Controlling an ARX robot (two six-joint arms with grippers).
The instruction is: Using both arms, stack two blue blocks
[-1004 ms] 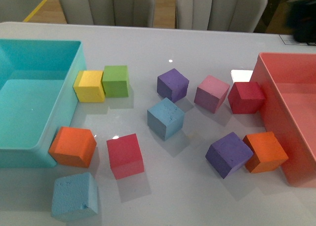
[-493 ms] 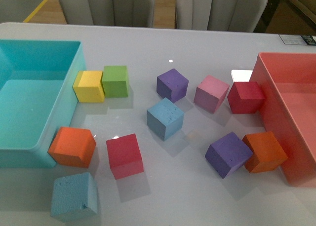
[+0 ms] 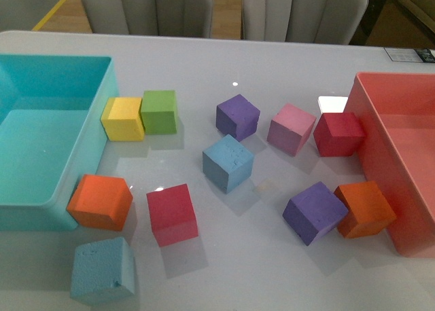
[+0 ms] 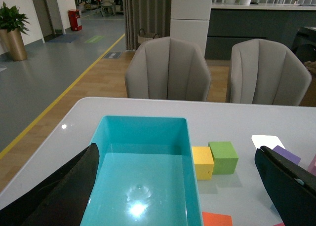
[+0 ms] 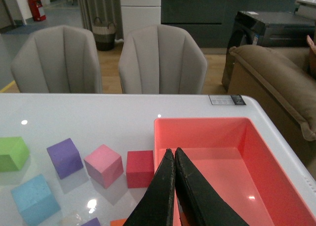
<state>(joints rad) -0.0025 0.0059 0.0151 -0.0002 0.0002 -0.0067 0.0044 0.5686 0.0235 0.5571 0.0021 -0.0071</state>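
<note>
One pale blue block [image 3: 228,162] sits near the middle of the table; it also shows in the right wrist view [image 5: 32,199]. The other blue block [image 3: 102,270] lies at the front left, in front of the orange cube. Neither arm shows in the front view. My left gripper [image 4: 180,186] is open and empty, its black fingers [image 4: 59,191] spread wide above the turquoise bin [image 4: 143,137]. My right gripper [image 5: 173,154] is shut and empty, held over the left wall of the pink bin [image 5: 207,125].
Around the blocks lie yellow [image 3: 123,118], green [image 3: 159,111], orange [image 3: 100,202], red [image 3: 172,214], purple [image 3: 237,116], pink [image 3: 291,128], dark red [image 3: 338,134], purple [image 3: 315,212] and orange [image 3: 364,208] cubes. The turquoise bin [image 3: 27,209] stands left, the pink bin [image 3: 380,161] right. Chairs stand behind.
A dark shape at the top right of the front view two seconds ago has left the frame. The blocks have not moved.
</note>
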